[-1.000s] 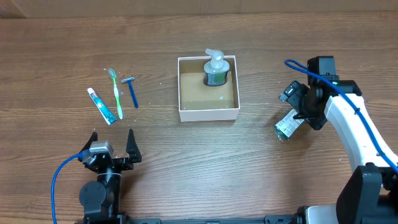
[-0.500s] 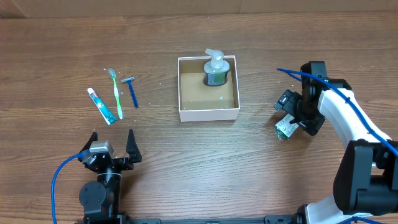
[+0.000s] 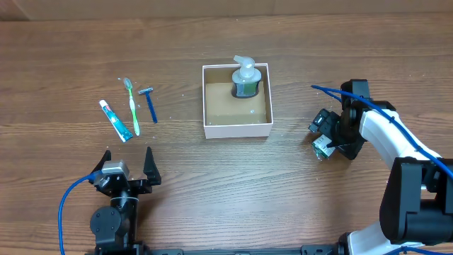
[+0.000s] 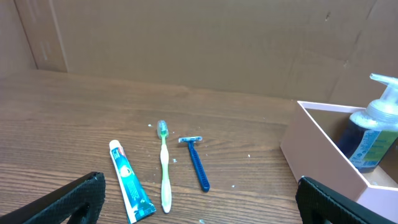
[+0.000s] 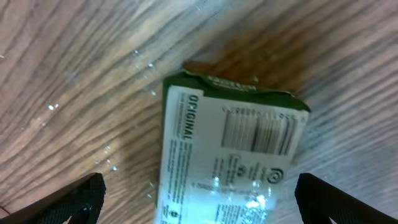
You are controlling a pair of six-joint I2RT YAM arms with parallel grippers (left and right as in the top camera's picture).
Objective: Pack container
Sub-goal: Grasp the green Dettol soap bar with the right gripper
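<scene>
My right end effector (image 3: 325, 135) hangs wide open over the green-and-white packet (image 5: 230, 155), jaws either side, lined up for a pinch. The container (image 3: 237, 130) sits in the middle of the bench (image 3: 64, 49), with a pump bottle (image 3: 245, 79) against its far wall. My left end effector (image 3: 127, 163) is wide open too, and empty.

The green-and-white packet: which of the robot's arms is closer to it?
The right. Its open pincer hovers right over the packet; the left pincer sits far off, on the other side of the container.
</scene>
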